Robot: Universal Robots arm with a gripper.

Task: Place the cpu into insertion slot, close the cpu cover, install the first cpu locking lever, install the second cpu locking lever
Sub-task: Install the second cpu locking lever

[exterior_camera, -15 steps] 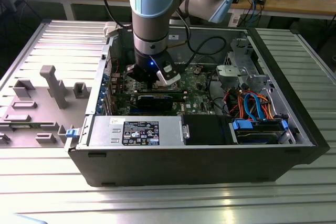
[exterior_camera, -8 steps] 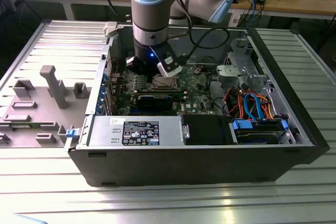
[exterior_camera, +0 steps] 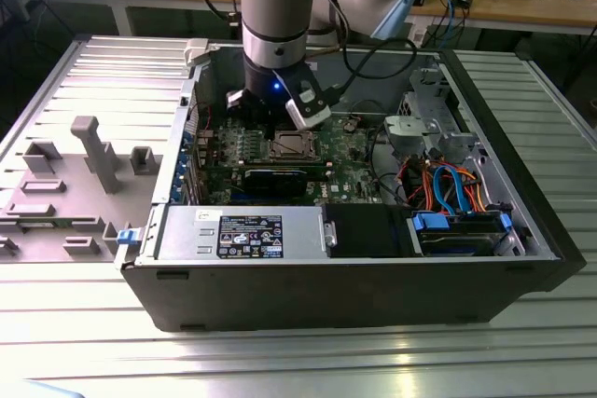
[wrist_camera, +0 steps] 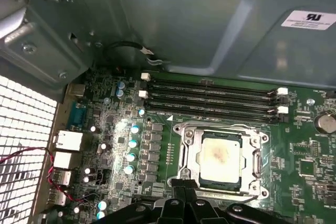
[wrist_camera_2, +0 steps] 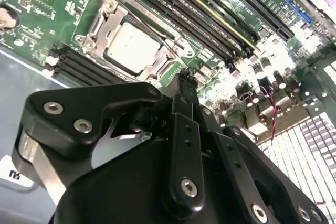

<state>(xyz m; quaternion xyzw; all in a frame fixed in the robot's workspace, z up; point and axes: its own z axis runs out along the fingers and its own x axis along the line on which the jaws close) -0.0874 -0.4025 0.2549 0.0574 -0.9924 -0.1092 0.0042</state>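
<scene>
Starting at the exterior view's left, a grey fixture block (exterior_camera: 93,151) is standing on the ribbed desk (exterior_camera: 280,361), well apart from the work. Next comes the open computer case (exterior_camera: 326,291), and the arm is reaching down into it with the tool (exterior_camera: 270,126) hanging just above the motherboard (exterior_camera: 350,170).

In both wrist views the tool (wrist_camera_2: 182,80) (wrist_camera: 184,191) is showing its fingers drawn together with nothing between them. Its tip is hovering just beside the socket, not touching it.

The cpu (wrist_camera: 220,160) is lying flat in the insertion slot (wrist_camera: 220,186), so the first step is looking done. The cpu cover (wrist_camera: 191,153) is lying down around the chip, its cut-out framing the silvery-tan face, so the second step is looking done too. In the second wrist view the cpu (wrist_camera_2: 131,48) and the cpu cover (wrist_camera_2: 102,22) are giving the same reading.

A thin wire lever (wrist_camera: 220,126) is running along the socket edge nearest the memory slots (wrist_camera: 210,95). I cannot tell whether it is hooked, so the lever steps are probably what is remaining.

At the exterior view's far right, orange and blue cables (exterior_camera: 448,184) are sitting by the drive cage, away from the tool.
</scene>
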